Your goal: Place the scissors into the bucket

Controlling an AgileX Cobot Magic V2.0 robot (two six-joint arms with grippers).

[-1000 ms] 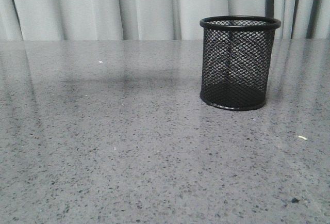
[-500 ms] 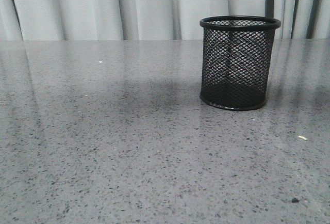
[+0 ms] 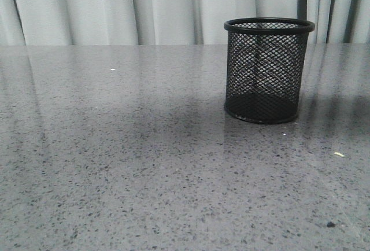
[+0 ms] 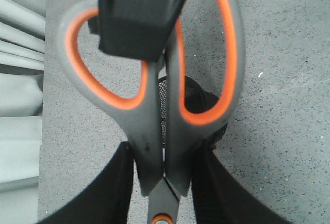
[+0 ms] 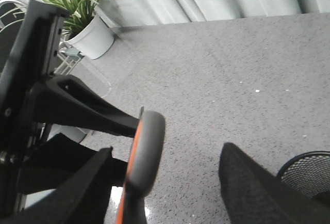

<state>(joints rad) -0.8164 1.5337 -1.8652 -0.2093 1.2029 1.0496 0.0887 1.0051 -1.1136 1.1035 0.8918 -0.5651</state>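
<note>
The black wire-mesh bucket [image 3: 269, 72] stands upright on the grey table at the right. No arm or gripper shows in the front view. In the left wrist view my left gripper [image 4: 164, 168] is shut on the scissors [image 4: 154, 126] just behind their pivot. The orange-lined loops point away, above the bucket [image 4: 200, 97]. A black block crosses one loop. In the right wrist view my right gripper [image 5: 166, 180] is open, its fingers either side of one scissor loop [image 5: 147, 144] seen edge-on. The bucket rim [image 5: 304, 164] is beside one finger. The blades are hidden.
The speckled grey table [image 3: 115, 176] runs back to pale curtains. A potted plant [image 5: 85, 25] on a wire stand sits beyond the table's edge. The left arm's black body [image 5: 46, 105] is close beside my right gripper.
The bucket has not moved. A soft shadow on the table has drifted nearer and to the right, toward the bucket.
</note>
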